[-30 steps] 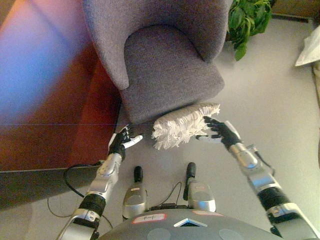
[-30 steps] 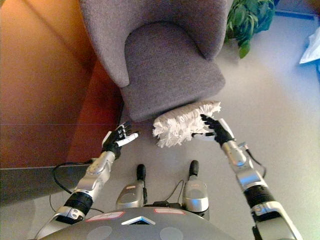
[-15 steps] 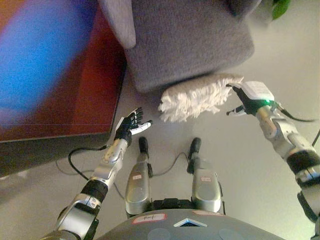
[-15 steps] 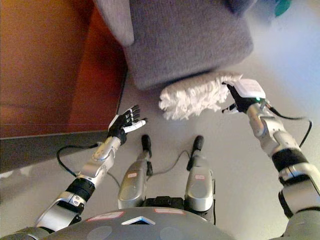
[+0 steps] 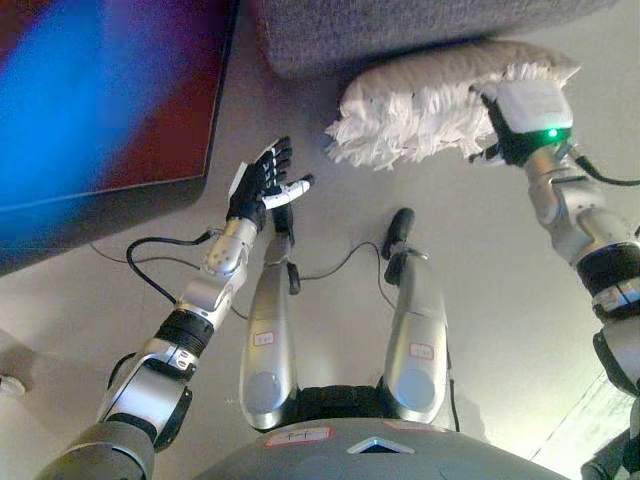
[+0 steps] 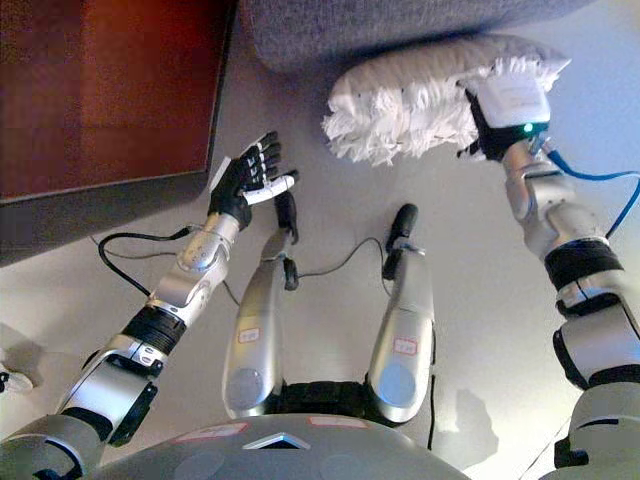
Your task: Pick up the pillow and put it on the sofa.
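White shaggy pillow [image 5: 440, 105] on grey floor [image 5: 480, 300] at upper right, tight against the grey sofa's [image 5: 420, 30] front edge. Right hand [image 5: 515, 125] pressed into its right end, fingers hidden. Left hand [image 5: 262, 185] centre-left, spread, empty; brown table [image 6: 110, 90] upper left.

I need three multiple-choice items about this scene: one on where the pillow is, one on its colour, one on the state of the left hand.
1. Where does the pillow lie?
A. on the floor against the grey sofa
B. on the sofa seat
C. in the left hand

2. What colour is the pillow?
A. red
B. white
C. green

3. How is the left hand?
A. shut on the pillow
B. open, apart from the pillow
C. pressing the sofa

Key: 1 A, it rests below the sofa's front edge; 2 B, its shaggy cover is white; 3 B, fingers spread, floor between it and the pillow.
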Robot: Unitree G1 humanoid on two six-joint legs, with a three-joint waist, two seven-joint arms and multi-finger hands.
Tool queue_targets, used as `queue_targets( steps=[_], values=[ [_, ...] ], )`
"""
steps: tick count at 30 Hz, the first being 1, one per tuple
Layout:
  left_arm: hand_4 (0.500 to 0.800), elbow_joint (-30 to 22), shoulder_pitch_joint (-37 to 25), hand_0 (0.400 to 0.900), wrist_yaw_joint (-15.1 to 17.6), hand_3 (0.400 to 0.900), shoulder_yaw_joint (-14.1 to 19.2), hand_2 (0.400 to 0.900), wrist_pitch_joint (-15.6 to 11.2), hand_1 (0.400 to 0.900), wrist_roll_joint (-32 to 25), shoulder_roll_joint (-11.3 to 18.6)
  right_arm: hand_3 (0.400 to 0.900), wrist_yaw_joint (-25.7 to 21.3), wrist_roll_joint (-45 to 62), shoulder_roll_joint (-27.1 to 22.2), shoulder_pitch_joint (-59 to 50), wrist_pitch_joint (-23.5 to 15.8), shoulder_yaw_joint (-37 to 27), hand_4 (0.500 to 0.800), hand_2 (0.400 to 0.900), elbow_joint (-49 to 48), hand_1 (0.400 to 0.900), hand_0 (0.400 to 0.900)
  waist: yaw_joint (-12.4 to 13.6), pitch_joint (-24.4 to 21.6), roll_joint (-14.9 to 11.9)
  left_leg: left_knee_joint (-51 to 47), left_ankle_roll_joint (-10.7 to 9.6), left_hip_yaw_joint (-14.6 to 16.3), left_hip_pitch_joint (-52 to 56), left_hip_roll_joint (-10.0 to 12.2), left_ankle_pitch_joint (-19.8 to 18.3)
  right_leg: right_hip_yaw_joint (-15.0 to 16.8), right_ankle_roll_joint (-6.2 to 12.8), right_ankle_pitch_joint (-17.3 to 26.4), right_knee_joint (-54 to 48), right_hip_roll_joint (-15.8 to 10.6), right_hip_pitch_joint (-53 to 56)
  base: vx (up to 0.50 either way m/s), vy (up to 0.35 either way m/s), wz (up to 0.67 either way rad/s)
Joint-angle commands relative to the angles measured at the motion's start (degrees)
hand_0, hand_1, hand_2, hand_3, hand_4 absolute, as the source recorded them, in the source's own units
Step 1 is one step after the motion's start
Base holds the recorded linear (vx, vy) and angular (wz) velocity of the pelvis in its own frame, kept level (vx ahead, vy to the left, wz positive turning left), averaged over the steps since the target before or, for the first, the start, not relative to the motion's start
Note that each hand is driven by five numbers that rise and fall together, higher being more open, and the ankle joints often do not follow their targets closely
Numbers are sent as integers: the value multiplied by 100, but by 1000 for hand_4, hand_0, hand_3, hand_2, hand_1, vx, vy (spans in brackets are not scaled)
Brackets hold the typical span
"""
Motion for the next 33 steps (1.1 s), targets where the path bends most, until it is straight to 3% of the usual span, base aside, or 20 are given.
queue_targets(
  steps=[1,4,10,17,19,24,25,33],
  values=[
    [800,-767,231,900,120,900,-80,900,-515,900,-319,61,900,-933,-88,-521,-470,199,-172,800,900,-165,900,900,27,-184,-9,1384,-437,-210,-431,547,-1060,316,523,270,192,-157,-331,0,0,0],
    [800,-857,245,900,178,900,-128,900,-537,900,-323,83,900,-1424,-53,-590,-606,308,-528,800,900,-439,900,900,46,-157,21,1789,-428,-305,-881,514,-1204,436,486,132,569,-169,-796,13,19,-7],
    [800,-845,232,900,205,900,-181,900,-545,900,-319,101,900,-1656,-25,-630,-762,374,-718,800,900,-581,900,900,93,-176,50,2029,-418,-386,-1219,486,-1310,519,471,46,809,-158,-1180,23,6,-2],
    [800,-897,182,900,160,900,-294,900,-549,900,-505,126,900,-1283,308,-541,-1525,295,21,800,900,163,900,900,172,-215,17,2252,-433,-519,-1588,424,-1355,527,445,0,993,-147,-1527,0,0,0],
    [800,-974,202,900,105,900,-432,900,-551,900,-627,158,900,-1131,516,-452,-1882,233,403,800,900,611,900,900,288,-222,-6,2404,-442,-554,-1654,437,-1550,522,483,-196,1146,-117,-1579,93,-12,0],
    [800,-1110,222,900,40,900,-491,900,-543,900,-788,211,900,-874,660,-368,-2392,175,930,800,900,1046,900,900,354,-194,-42,2552,-442,-621,-1837,406,-1590,505,475,-221,1253,-119,-1705,10,-6,7],
    [800,-1180,236,900,19,900,-569,900,-530,900,-913,261,900,-686,822,-331,-2715,135,1197,800,900,1337,900,900,462,-167,-98,2586,-435,-678,-1966,344,-1574,473,480,-240,1309,-155,-1775,-9,-2,17],
    [800,-1352,268,900,-30,900,-594,900,-491,900,-1105,339,900,-430,1239,-205,-3384,26,1630,800,900,1707,900,900,625,-66,-238,2820,-431,-803,-2284,238,-1600,444,455,-362,1582,-201,-2009,-2,11,10]
  ],
)
